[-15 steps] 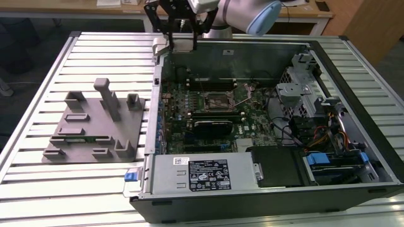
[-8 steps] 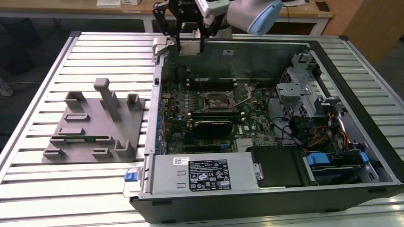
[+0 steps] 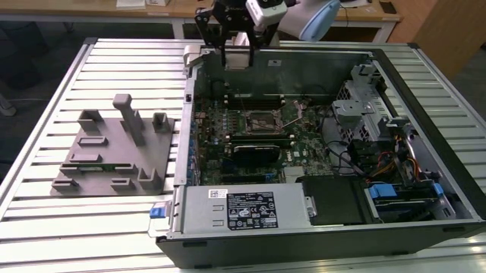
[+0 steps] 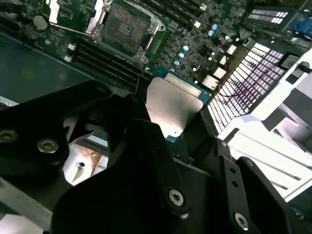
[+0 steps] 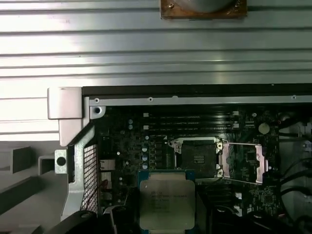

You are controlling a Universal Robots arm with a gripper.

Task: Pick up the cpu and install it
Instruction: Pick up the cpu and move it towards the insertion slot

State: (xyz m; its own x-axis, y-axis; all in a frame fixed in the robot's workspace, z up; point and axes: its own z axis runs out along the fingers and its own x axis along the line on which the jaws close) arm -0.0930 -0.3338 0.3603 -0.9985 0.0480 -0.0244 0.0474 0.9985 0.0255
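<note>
The pincer, at the upper centre of the exterior view over the open computer case, is clenched on the cpu, apparently holding it level to seat squarely in the motherboard socket, whose retention plate lies swung open.

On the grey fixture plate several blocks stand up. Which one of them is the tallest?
The slim post with the wider cap, standing between the arched block and the short block; it rises well above both.
</note>
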